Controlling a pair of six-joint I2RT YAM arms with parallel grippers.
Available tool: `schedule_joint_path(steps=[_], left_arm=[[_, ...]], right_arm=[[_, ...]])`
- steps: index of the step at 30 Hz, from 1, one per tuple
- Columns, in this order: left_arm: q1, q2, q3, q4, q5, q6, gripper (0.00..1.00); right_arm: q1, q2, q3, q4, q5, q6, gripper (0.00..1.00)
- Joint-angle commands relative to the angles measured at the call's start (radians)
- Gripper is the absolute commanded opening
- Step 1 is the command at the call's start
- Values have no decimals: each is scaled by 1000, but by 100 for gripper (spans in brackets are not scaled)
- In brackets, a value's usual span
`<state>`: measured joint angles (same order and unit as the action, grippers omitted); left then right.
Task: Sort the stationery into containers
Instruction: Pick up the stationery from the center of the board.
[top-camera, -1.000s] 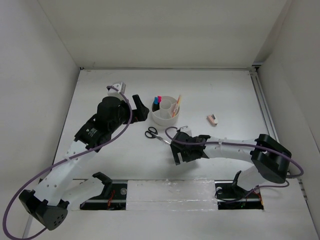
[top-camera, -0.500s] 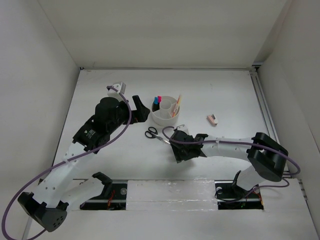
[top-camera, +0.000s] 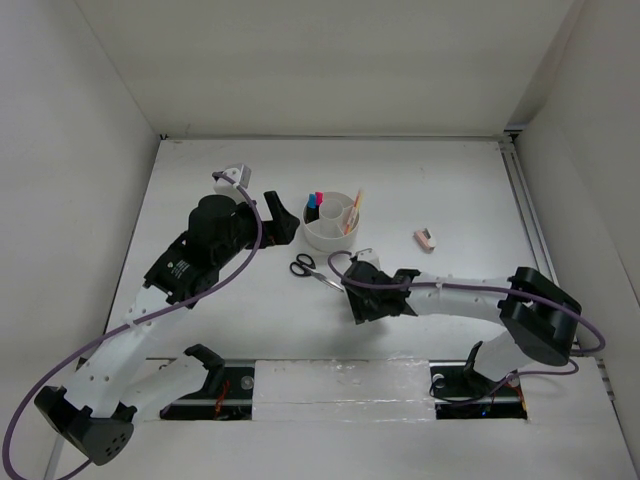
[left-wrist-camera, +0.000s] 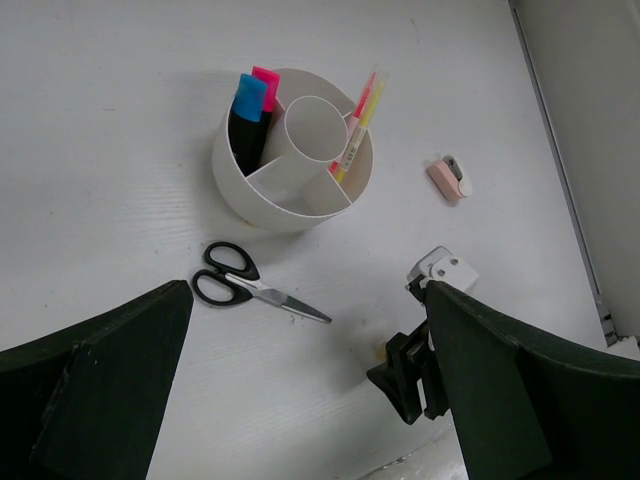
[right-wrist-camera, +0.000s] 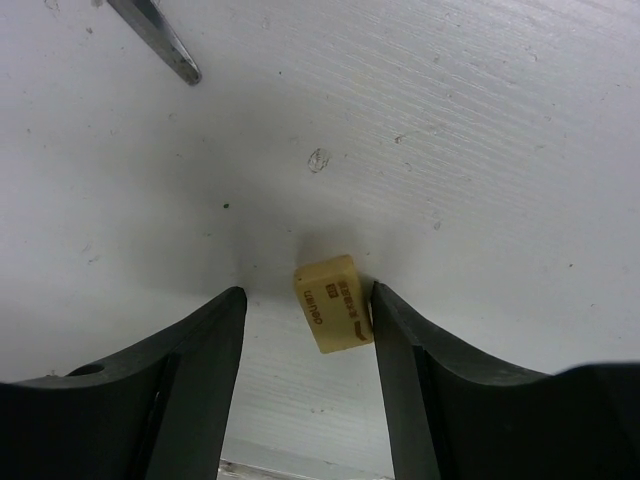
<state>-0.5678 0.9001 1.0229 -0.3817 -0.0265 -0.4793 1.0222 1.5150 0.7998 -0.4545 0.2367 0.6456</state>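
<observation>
A tan eraser lies flat on the table between the fingers of my right gripper. It touches the right finger, and a gap remains on the left, so the gripper is still open. From above, the right gripper sits just below the black-handled scissors. The white divided tub holds blue and pink highlighters and a yellow pencil with a red pen. My left gripper hangs wide open left of the tub, holding nothing.
A small pink-and-white object lies to the right of the tub. The scissors' blade tip points toward the right gripper. White walls enclose the table at the left, back and right. Both arm bases stand at the near edge.
The right gripper's jaws have narrowed around the tan eraser. The left arm has barely moved.
</observation>
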Motion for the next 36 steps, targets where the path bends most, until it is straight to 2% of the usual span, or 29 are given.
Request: schedule_joint_path(steps=[1,7,13,16,17,18,19,20,22,26,30,34,36], left_arm=[[-1,-18,-3,41,11,18,100],[-1,-9,-3,41,11,18,100],[-1,-9,6,41,11,18,100],[-1,0,6,41,11,18,100],[-1,0,6,41,11,18,100],[-1,0,6,41,20,18,100],[-1,0,6,41,20,18,100],[-1,0,6,41,20,18,100],[-1,10,6,53,46,27,100],[-1,10,-3,87,126,27,100],[-1,10,-12,151,276,5,100],[-1,10,-12,239,533,-15,100],[-1,10,-21,280,604,-24,100]], right_arm=[[25,22,-45,-10,-71,60,59],[56,33,-54,-33,-71,112,55],[96,54,-73,-42,-62,163,42],[96,73,-82,-33,-53,172,32],[96,82,-82,-33,-39,184,18],[96,82,-82,-33,-39,193,10],[96,82,-82,-33,-27,193,3],[96,82,-70,-33,-17,204,0],[119,47,-54,-53,16,215,0],[162,-140,-1,-65,99,214,0],[173,-420,-1,16,159,108,0],[173,-583,-1,130,188,-102,0],[173,-624,-1,152,204,-144,0]])
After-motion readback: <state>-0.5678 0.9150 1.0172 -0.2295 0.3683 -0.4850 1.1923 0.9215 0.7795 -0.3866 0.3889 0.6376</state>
